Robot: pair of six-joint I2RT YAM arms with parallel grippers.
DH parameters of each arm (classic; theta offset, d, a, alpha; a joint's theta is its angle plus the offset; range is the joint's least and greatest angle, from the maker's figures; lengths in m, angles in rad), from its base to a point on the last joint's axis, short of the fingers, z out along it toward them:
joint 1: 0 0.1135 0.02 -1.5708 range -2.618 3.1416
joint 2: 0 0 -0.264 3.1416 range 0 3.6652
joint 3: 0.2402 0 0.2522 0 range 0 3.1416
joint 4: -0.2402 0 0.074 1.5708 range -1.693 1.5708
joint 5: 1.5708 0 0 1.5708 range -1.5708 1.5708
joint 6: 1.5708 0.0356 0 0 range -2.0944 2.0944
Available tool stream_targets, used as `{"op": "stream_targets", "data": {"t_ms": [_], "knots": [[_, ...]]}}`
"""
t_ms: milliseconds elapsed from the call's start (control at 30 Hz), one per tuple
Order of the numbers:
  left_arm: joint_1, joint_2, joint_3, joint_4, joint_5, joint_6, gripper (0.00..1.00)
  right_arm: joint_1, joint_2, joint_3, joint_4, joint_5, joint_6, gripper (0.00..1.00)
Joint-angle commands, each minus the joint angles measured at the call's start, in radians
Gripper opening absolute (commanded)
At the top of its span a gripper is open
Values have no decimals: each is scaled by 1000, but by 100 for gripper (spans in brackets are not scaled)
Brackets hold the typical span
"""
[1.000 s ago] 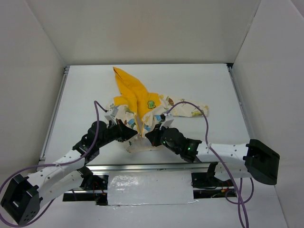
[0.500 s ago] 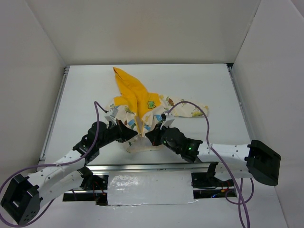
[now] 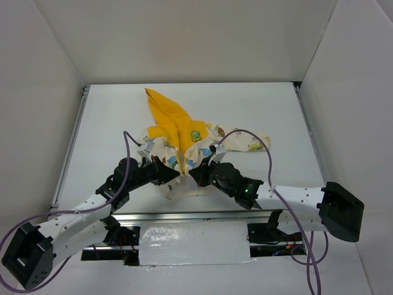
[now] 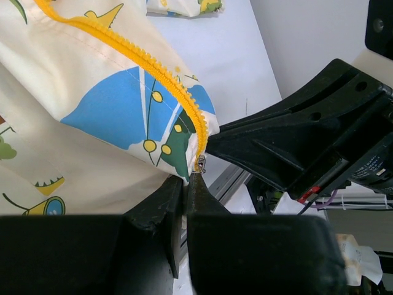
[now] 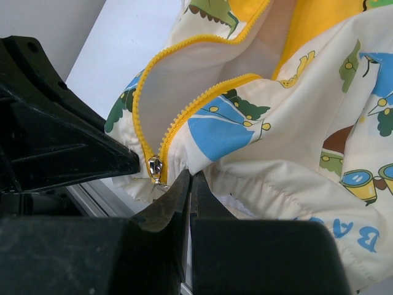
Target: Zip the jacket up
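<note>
The cream jacket point(image 3: 184, 150) with cartoon prints lies at the table's middle, its yellow hood point(image 3: 167, 114) pointing to the far left and its green patch point(image 3: 196, 134) beside the zipper. My left gripper point(image 3: 175, 176) is shut on the hem at the zipper's lower end point(image 4: 186, 179). The yellow zipper strip point(image 4: 153, 64) runs down to a silver slider point(image 4: 199, 163) just above its tips. My right gripper point(image 3: 194, 175) is shut on the hem fabric point(image 5: 192, 179) right beside the slider point(image 5: 154, 168). Above the slider the zipper point(image 5: 184, 110) is spread open.
The two grippers face each other almost touching at the jacket's near hem; each shows as a black mass in the other's view, in the left wrist view point(image 4: 301, 135) and in the right wrist view point(image 5: 49, 141). A metal rail point(image 3: 184, 215) runs along the table's near edge. White walls enclose the table.
Both grippers have shifted slightly to the right, still holding the hem. The jacket's lower edge is bunched a little more between them.
</note>
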Motion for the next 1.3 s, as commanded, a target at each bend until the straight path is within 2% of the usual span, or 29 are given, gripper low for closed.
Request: {"op": "stream_targets", "data": {"t_ms": [0,300,467,600,733,833,900,967,1033,1067,1133,1267], "knots": [[2,9,-2,73,55,12,0,-9,-42,31,70,-19,-37,0],[2,41,14,32,146,113,0,-104,-22,100,-16,-225,-184,0],[2,116,69,-65,166,195,0,-120,-13,152,-68,-358,-272,0],[2,127,69,-56,181,210,0,-124,47,212,-163,-254,-256,0],[2,153,61,-43,172,204,0,-129,115,229,-218,-283,-197,0],[2,176,45,1,186,181,0,-130,92,181,-168,-331,-161,16],[2,189,40,24,192,170,0,-129,60,166,-159,-355,-152,21],[2,194,37,36,210,161,0,-127,23,167,-178,-387,-137,35],[2,193,31,55,216,157,0,-127,-7,160,-180,-398,-117,44],[2,191,29,56,213,155,0,-127,-22,158,-186,-395,-111,53],[2,191,26,58,210,155,0,-129,-56,161,-214,-377,-97,54],[2,202,21,67,210,152,0,-127,-120,164,-249,-358,-77,65]]}}
